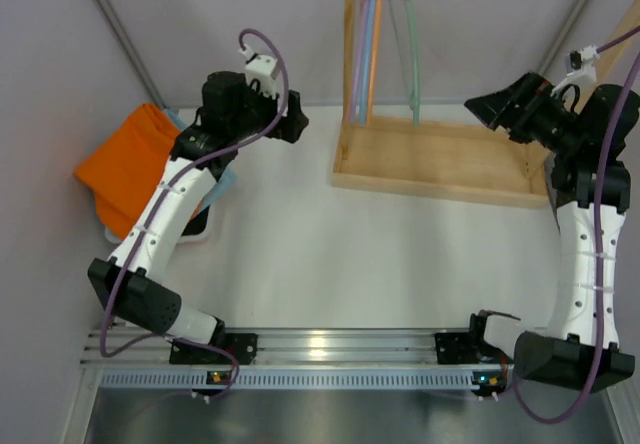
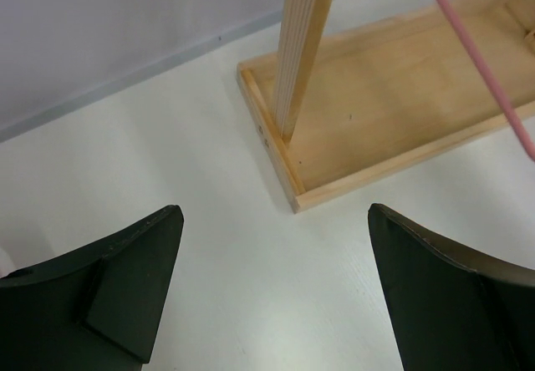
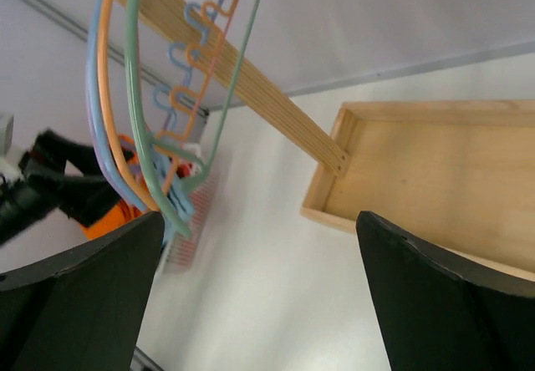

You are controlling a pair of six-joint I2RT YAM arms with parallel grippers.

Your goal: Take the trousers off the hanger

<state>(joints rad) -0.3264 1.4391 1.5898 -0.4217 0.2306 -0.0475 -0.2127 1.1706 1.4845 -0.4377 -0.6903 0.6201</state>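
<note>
Top external view: white desk (image 1: pixel 300 254) carries a wooden clothes rack (image 1: pixel 440 169) at far centre-right, a shallow tray base with an upright post and a top rail. Left arm (image 1: pixel 165 209) reaches toward far left-centre. Left jaws stand wide apart with nothing between them, and the left wrist view shows only bare desk and the near corner of the rack base under them. Right arm (image 1: pixel 585 254) stands at the right edge, its head up beside the right end of the rack. Right jaws are also spread wide and hold nothing; in the right wrist view they point at the hangers and the rack post.

Trousers (image 1: pixel 125 164) are off the hanger, a bright orange folded heap at the far left of the desk near the wall, on a light blue cloth (image 1: pixel 224 182), partly hidden by the left arm. Hanger (image 1: pixel 408 44), thin and mint green, hangs bare from the rail, well apart from the trousers. Just left of it hang lavender-blue hangers (image 1: pixel 362 34) and an orange hanger (image 1: pixel 375 34), close together. No jaws touch any hanger.
</note>
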